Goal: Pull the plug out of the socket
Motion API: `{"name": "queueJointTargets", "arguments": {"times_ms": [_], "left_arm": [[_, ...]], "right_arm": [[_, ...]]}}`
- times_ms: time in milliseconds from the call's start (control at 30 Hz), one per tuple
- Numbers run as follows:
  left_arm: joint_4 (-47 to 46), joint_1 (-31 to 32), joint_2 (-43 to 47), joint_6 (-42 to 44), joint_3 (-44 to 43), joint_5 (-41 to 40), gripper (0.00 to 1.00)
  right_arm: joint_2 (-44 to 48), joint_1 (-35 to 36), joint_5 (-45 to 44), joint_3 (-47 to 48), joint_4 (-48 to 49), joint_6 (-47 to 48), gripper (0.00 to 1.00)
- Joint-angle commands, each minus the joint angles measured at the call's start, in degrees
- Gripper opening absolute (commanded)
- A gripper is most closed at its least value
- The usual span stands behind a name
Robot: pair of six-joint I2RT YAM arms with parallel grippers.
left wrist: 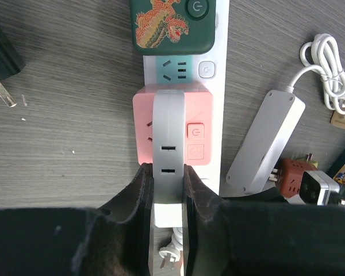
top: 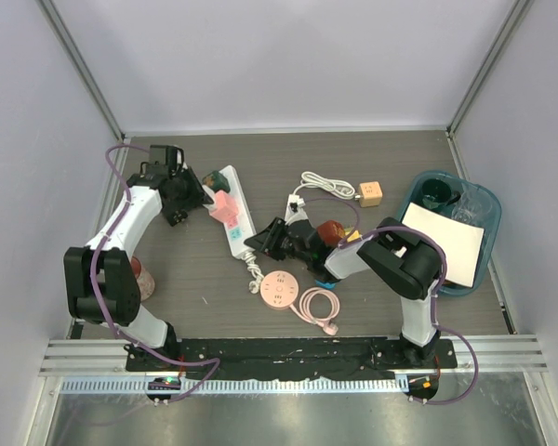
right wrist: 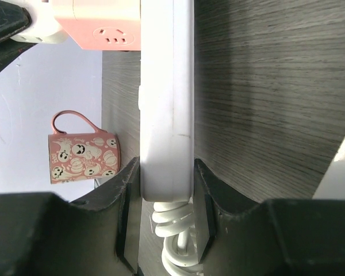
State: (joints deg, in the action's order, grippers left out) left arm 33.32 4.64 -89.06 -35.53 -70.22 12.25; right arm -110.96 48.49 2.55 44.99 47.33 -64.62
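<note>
Both grips set: left tool (left wrist: 168, 175) clenched on grey slotted plug (left wrist: 169, 129), right tool (right wrist: 165, 172) clamping white plastic power strip (right wrist: 165, 86). Next: straight pull off strip.

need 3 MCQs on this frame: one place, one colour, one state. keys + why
1. Where does the right gripper hold the power strip?
A. at its cord end
B. at its middle
C. at the far end

2. The plug block beside the green plug is:
A. blue
B. pink
C. yellow

3. The left gripper is:
A. open above the strip
B. shut on the grey piece across the plug block
C. out of view

Keys:
1 A, its fingers flank the strip right beside the coiled cord.
2 B, the left wrist view shows its pink face.
3 B, both fingers press against the grey piece's sides.
</note>
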Motion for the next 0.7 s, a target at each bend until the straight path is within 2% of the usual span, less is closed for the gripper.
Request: {"name": "queueJointTargets", "arguments": {"times_ms": [0, 100, 533, 667], "left_arm": [[-3.8, -0.4, 3.9, 0.2, -0.7, 3.5, 0.0], [-5.1, -0.4, 3.8, -0.5, 0.2, 4.3, 0.0], [-2.6, -0.6, 4.7, -2.3, 0.5, -1.8, 0.0], [-3.7, -0.4, 5.3, -3.2, 1.7, -0.3, 0.0]], "right_arm": [[3.0, -0.7, -6.3, 0.0, -1.0, 1.1, 0.01], [2.5, -0.7, -5.2, 1.5, -3.0, 1.7, 0.01], [3.6, -0.6, -8.9, -1.7, 1.4, -3.0, 0.01], [4.0, -0.6, -9.8, -2.3, 1.5, -3.2, 0.01]]}}
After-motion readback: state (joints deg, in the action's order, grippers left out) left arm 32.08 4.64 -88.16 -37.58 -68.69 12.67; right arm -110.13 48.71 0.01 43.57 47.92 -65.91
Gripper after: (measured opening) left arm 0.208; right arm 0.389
